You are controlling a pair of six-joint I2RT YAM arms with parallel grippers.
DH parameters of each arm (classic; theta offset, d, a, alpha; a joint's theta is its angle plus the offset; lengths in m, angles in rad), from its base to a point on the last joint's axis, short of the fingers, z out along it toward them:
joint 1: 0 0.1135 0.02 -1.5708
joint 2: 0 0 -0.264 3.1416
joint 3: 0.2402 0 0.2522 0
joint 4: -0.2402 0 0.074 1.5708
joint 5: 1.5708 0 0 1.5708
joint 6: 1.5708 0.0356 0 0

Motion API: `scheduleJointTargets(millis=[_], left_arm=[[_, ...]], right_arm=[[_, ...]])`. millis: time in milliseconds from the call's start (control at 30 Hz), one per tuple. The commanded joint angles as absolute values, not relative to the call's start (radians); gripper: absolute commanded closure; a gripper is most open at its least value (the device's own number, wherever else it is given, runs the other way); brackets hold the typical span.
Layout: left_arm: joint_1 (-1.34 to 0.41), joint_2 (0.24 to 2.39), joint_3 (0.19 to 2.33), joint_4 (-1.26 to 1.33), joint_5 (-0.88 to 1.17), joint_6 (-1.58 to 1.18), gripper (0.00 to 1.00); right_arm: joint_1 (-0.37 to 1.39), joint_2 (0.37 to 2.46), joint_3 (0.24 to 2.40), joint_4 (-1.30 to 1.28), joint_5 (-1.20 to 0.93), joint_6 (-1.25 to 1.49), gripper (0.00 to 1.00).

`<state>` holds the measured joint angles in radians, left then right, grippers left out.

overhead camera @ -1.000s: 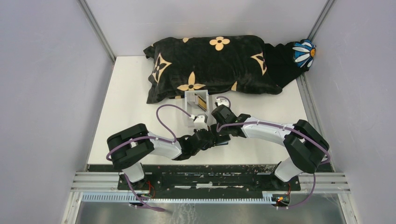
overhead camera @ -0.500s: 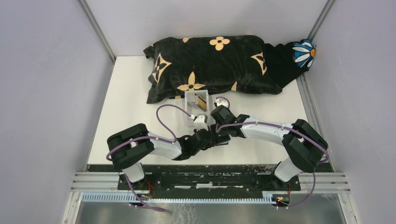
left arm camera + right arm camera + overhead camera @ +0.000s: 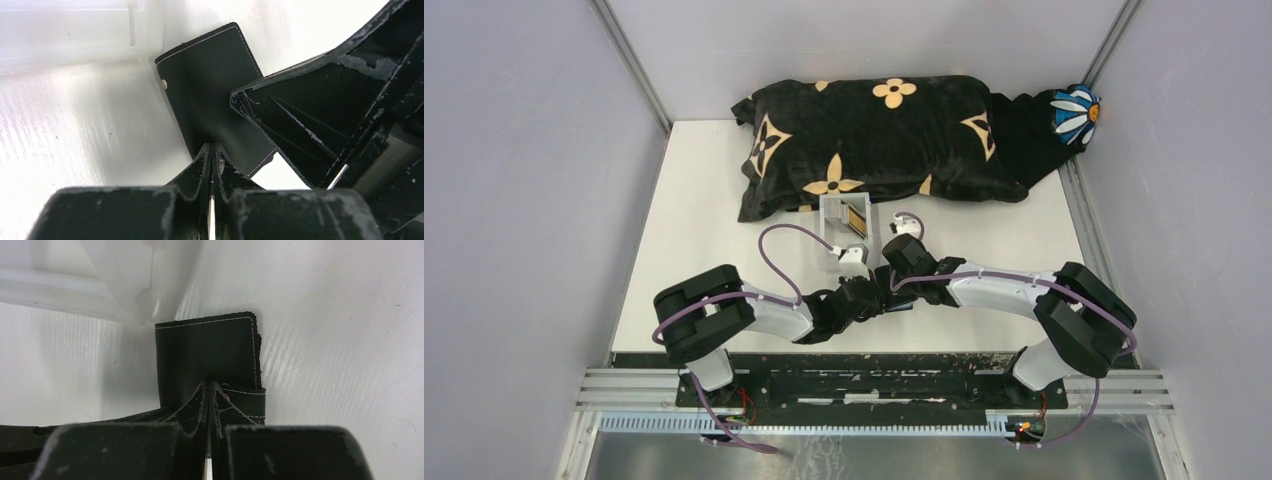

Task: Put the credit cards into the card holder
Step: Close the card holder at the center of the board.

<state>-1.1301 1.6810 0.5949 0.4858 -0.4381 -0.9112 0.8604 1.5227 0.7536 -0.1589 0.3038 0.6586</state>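
Note:
The black card holder lies on the white table beside the clear acrylic box. It also shows in the right wrist view, with its strap at the near right corner. My left gripper is shut, pinching the holder's near edge. My right gripper is shut on the holder's edge from the other side, and its finger touches the holder in the left wrist view. In the top view both grippers meet over the holder and hide it. A gold-tan credit card stands in the clear box; other cards are unclear.
The clear acrylic box stands just beyond the grippers. A big black pillow with tan flowers lies across the back. A blue and white flower item sits at the back right corner. Grey walls enclose the table.
My right arm has shifted slightly, its wrist moving a little right and nearer. The left arm and the card holder have stayed in place.

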Motion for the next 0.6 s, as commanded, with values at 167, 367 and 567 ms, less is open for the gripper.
scheduleJointTargets(millis=[167, 367, 567], left_arm=[[-1.134, 1.718, 0.585, 0.509, -0.420, -0.902, 0.94], [-1.134, 1.714, 0.583, 0.509, -0.428, -0.904, 0.94], [-1.134, 1.709, 0.586, 0.503, -0.431, -0.898, 0.94]], right_arm=[[0.843, 1.487, 0.636, -0.040, 0.297, 0.706, 0.99], [0.827, 1.397, 0.635, -0.016, 0.274, 0.693, 0.99], [0.825, 1.356, 0.665, -0.051, 0.291, 0.669, 0.99]])
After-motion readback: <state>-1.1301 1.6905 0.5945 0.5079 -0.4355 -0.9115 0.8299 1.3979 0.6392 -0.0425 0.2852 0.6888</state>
